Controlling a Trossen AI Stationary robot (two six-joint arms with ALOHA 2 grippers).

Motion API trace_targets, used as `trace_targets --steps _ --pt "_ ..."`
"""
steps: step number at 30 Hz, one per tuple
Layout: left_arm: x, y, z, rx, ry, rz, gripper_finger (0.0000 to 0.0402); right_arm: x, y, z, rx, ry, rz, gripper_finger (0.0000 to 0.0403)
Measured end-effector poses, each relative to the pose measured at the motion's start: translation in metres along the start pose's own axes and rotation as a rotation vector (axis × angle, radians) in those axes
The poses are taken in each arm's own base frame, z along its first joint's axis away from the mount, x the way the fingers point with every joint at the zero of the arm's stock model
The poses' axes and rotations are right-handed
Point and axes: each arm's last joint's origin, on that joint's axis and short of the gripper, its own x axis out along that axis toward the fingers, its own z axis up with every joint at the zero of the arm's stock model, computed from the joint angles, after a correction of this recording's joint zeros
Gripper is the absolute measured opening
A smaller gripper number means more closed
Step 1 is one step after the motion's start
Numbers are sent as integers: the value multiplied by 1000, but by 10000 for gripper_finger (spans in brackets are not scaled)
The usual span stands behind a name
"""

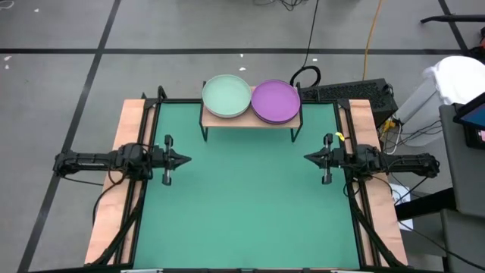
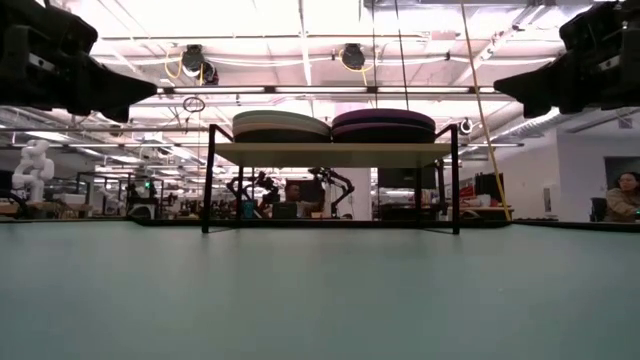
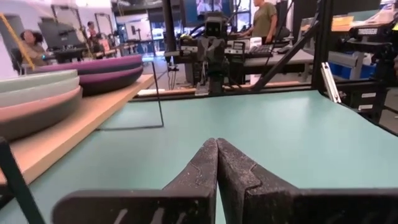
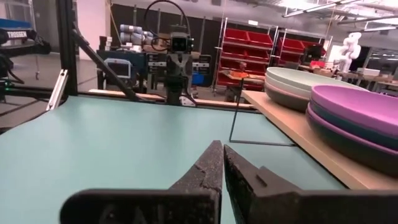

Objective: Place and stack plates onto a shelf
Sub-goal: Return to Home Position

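High view: mint-topped stack (image 1: 226, 95) beside purple-topped stack (image 1: 275, 101) on light-wood shelf (image 1: 244, 121).

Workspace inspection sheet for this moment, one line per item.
Surface: green mat, flat, no spills or marks seen.
Job's things: two plate stacks side by side on the shelf, one topped by a mint green plate, the other by a purple plate. No plates on the mat.
Clutter: nothing seen.
Grippers: left gripper shut and empty, at the mat's left edge. Right gripper shut and empty, at the right edge. Both point inward, clear of the shelf.
Cables: a black cable loops behind the shelf and a yellow cable runs on the floor, both off the mat.
Surroundings: open lab, with a person seated beyond the table.
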Motion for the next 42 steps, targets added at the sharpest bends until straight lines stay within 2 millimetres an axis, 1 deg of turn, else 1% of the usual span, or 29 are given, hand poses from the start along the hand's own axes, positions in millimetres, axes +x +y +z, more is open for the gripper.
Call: trace_targets --steps 5,8,11,15,20,24,29,34,38,42 --pt "-3 0 4 57 -43 5 5 0 0 0 8 3 5 0" --pt "-5 1 6 82 -77 10 5 0 1 -1 8 6 43 0" --pt "-5 0 4 94 -56 7 5 0 2 -1 7 5 71 0" --pt "-5 0 2 71 -29 -5 5 0 2 -1 5 3 80 0" --pt "-5 -3 3 69 -59 -99 5 0 2 1 -3 -20 76 0" --pt "-5 -2 4 63 -62 -96 5 0 2 2 6 -31 75 0" --pt "-5 -2 2 5 -36 -86 5 0 2 3 7 -36 74 0" --pt "-5 -1 1 -20 -25 -30 5 0 2 3 7 -40 74 0" --pt "-5 0 1 -54 -22 -24 5 0 2 3 8 -42 73 0" --pt "-5 0 1 -55 -20 -22 5 0 2 4 8 -43 74 0"
